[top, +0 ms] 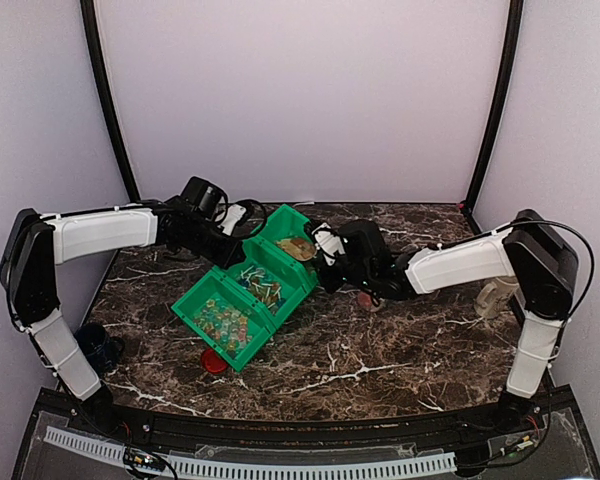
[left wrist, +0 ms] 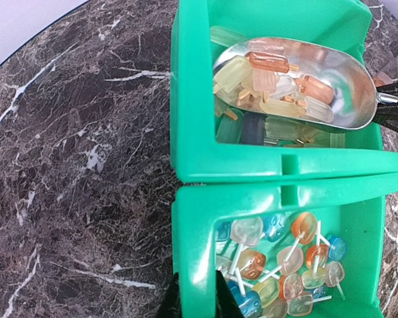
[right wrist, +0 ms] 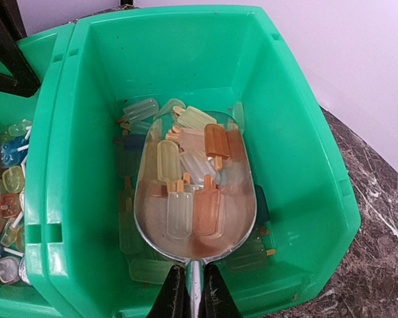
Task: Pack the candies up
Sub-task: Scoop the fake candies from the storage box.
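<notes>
Green bins point(left wrist: 192, 99); orange, yellow, pale candies point(right wrist: 217, 142); silver scoop point(left wrist: 347, 93); black, white-veined table point(left wrist: 73, 132); seemingly red lid point(top: 214, 362).

Our left arm point(top: 100, 232): stretched toward the green bins point(top: 192, 300) from the left.
Our left gripper point(left wrist: 194, 299): pinching their wall.
Our right gripper point(right wrist: 193, 291): squeezing the scoop point(right wrist: 239, 209) handle above them.

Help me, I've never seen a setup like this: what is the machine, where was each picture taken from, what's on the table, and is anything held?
These are two robot arms bolted to a marble-patterned table, each ending in a two-finger gripper. One picture looks down from above and behind them; the other two come from wrist cameras. On the table stand three green bins of candies and a red lid. The left gripper pinches the rim of the lollipop bin. The right gripper holds a metal scoop, loaded with popsicle-shaped candies, inside the far bin.
</notes>
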Action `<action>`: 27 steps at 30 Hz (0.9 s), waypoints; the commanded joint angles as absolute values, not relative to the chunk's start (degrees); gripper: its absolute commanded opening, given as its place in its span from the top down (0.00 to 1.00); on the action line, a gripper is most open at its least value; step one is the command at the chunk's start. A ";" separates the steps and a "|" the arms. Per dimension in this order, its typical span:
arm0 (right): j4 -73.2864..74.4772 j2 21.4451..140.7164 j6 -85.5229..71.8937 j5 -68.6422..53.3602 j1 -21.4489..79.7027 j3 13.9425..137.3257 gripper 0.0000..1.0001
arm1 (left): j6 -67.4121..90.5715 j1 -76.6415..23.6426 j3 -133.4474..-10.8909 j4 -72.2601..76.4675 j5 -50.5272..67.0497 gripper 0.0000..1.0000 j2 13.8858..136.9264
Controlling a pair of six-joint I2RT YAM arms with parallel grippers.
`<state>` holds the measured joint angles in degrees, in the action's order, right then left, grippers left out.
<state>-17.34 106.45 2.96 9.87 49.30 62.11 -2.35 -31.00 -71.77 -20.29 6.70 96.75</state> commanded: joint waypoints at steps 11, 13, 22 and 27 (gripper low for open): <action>-3.69 99.86 3.62 11.49 49.31 65.65 1.00 | -1.59 -30.81 -78.22 -19.78 7.09 1.00 97.32; -1.15 99.46 3.00 12.12 49.23 68.17 1.00 | -1.45 -30.84 -78.37 -20.14 6.29 1.00 97.73; 2.70 98.04 2.42 15.69 49.10 69.74 1.00 | -1.47 -30.80 -78.62 -20.65 7.14 1.00 98.36; 2.13 95.00 3.44 14.22 48.78 67.56 1.00 | -1.51 -30.80 -78.45 -20.60 6.89 1.00 98.19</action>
<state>3.70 99.22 2.81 13.82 49.10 67.85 -2.79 -30.96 -75.07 -23.53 5.10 100.20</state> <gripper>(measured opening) 0.088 0.098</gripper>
